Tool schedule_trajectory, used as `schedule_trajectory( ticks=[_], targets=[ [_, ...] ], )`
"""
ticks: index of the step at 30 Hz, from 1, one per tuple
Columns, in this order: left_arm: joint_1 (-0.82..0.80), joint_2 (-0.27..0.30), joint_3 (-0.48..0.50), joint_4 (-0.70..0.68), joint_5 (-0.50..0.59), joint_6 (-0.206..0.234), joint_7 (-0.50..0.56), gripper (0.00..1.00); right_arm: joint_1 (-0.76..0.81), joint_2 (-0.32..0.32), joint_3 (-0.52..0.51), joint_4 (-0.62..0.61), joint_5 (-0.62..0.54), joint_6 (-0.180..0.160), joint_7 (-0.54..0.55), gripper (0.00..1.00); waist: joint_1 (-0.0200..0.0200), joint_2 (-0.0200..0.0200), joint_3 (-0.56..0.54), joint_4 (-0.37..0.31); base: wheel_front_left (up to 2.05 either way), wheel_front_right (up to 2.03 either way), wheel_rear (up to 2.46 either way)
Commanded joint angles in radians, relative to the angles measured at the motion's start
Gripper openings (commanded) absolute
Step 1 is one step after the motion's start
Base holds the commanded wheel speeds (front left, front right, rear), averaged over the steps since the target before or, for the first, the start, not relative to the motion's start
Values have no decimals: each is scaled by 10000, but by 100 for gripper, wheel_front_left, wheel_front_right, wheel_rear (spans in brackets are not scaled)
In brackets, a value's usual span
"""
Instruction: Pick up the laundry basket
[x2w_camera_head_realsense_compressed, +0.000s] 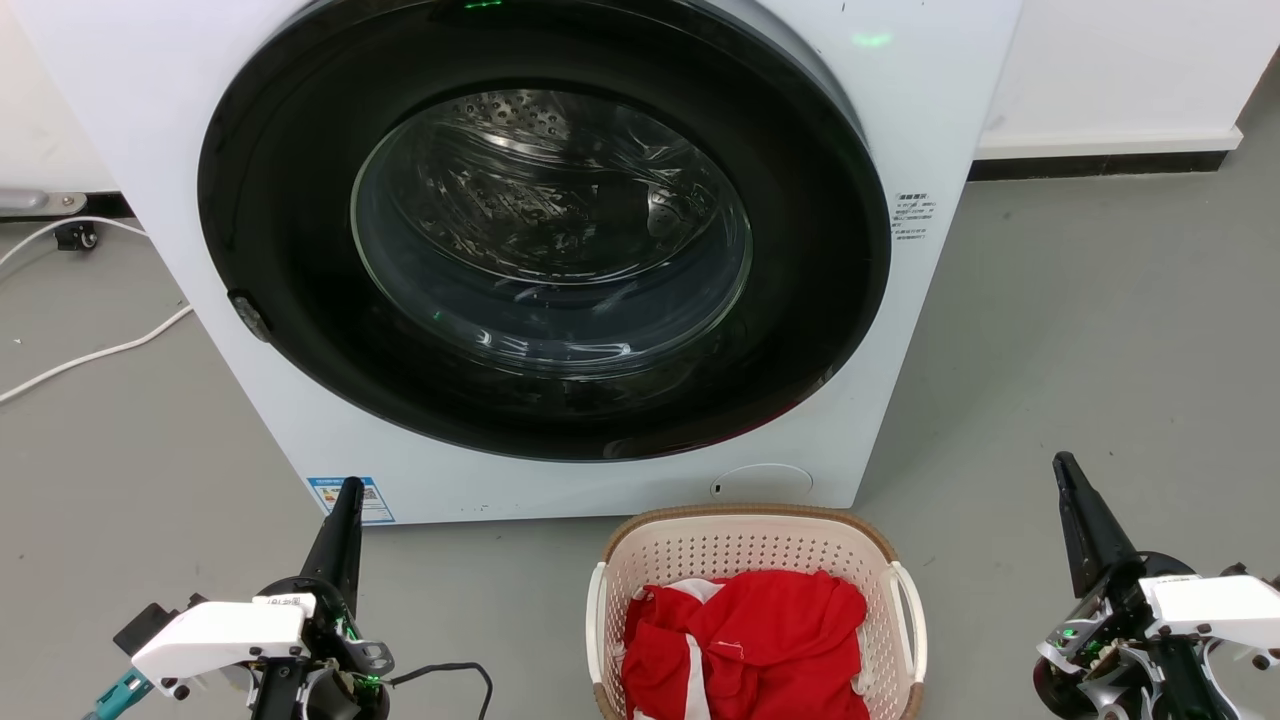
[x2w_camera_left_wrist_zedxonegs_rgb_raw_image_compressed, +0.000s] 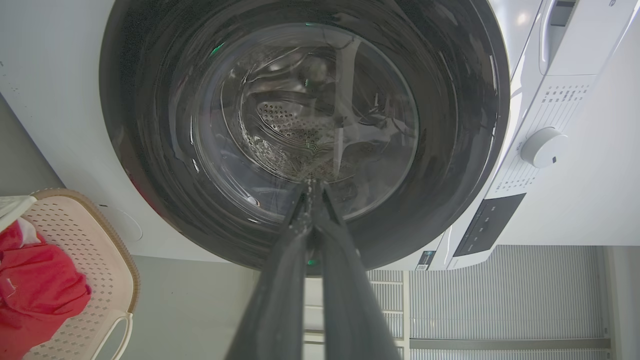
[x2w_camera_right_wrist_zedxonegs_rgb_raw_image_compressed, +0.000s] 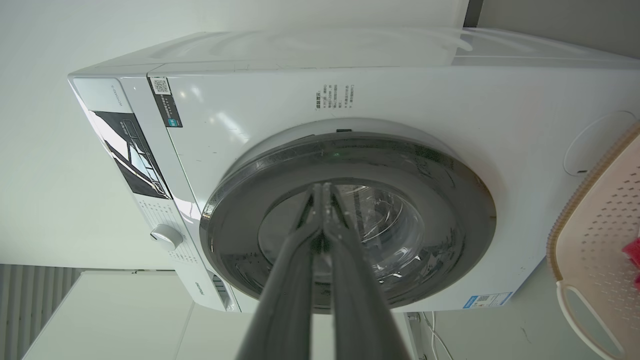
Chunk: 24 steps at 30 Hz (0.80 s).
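Left tool (x2w_camera_head_realsense_compressed: 349, 487), right tool (x2w_camera_head_realsense_compressed: 1062, 464) both together, laundry basket (x2w_camera_head_realsense_compressed: 745, 514) between, washer label (x2w_camera_head_realsense_compressed: 912, 215) apparently unreadable.

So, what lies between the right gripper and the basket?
Only bare grey floor, as the head view shows. The right gripper stands apart from the basket, off its right-handle side.

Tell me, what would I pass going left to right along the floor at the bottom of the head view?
First the left pincer, then the laundry basket, then the right pincer.
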Motion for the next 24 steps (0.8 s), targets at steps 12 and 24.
schedule_trajectory(
  ticks=[12, 24],
  targets=[
    [-92, -10, 20, 9, 0, -46, 26, 0, -102, -41, -5, 4, 43, -3, 10, 0, 0, -1, 0, 0, 0, 0, 0],
    [-92, -10, 20, 8, 0, -46, 26, 0, -102, -41, -5, 4, 43, -3, 9, 0, 0, -1, 0, 0, 0, 0, 0]
  ],
)
